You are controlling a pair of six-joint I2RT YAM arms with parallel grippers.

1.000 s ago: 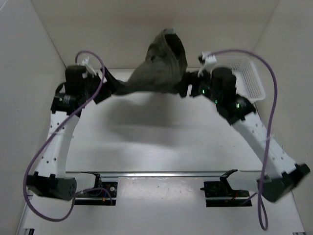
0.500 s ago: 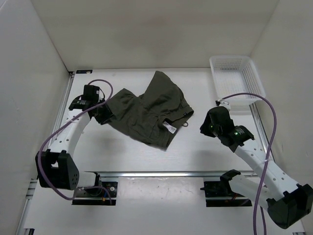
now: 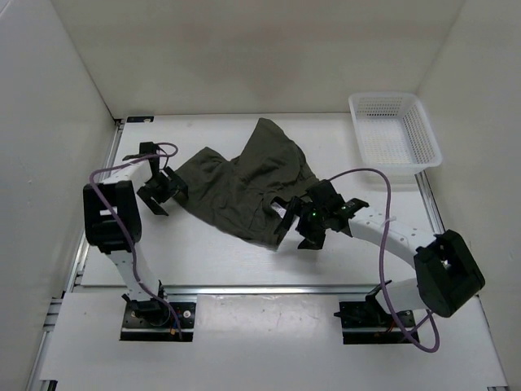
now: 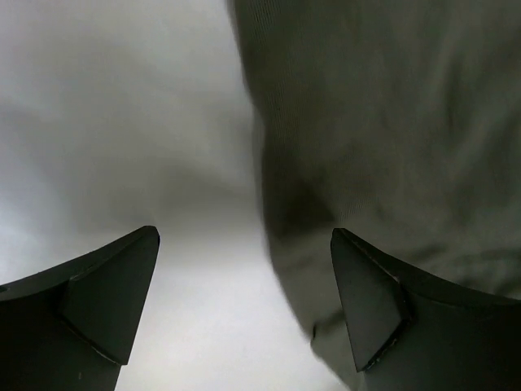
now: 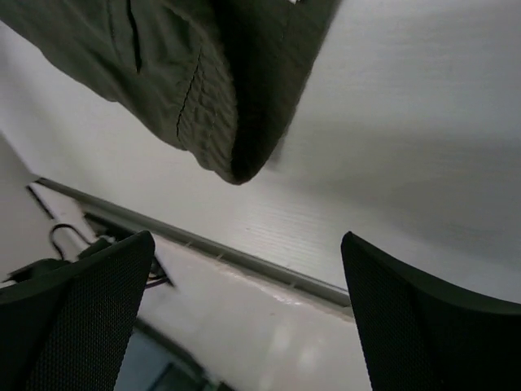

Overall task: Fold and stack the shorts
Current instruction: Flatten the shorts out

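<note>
Since half a second ago my right arm has swung in from the right, and its hand (image 3: 295,230) now sits at the near right corner of the shorts (image 3: 244,183). My left arm has folded back on itself, and the shorts lie much where they were.

Nearest to me, the metal rail (image 5: 203,244) runs along the near edge of the surface (image 3: 220,252). Just beyond it, the right wrist view shows the right hand (image 5: 244,309) spread wide with nothing between its fingers. The gathered waistband corner (image 5: 207,122) lies ahead of the hand, apart from both fingers.

Farther on and to the left, the left hand (image 3: 160,191) is at the left edge of the shorts. Its wrist view shows that hand (image 4: 244,309) parted wide too, with no hold on anything. Its left finger (image 4: 98,301) is over bare surface, its right finger (image 4: 383,301) is over the olive cloth (image 4: 383,114), and the cloth edge runs between them.

The shorts lie rumpled and spread across the middle of the surface, one leg reaching toward the far side. A white mesh basket (image 3: 426,134) stands in the far right corner, well apart from them.
</note>
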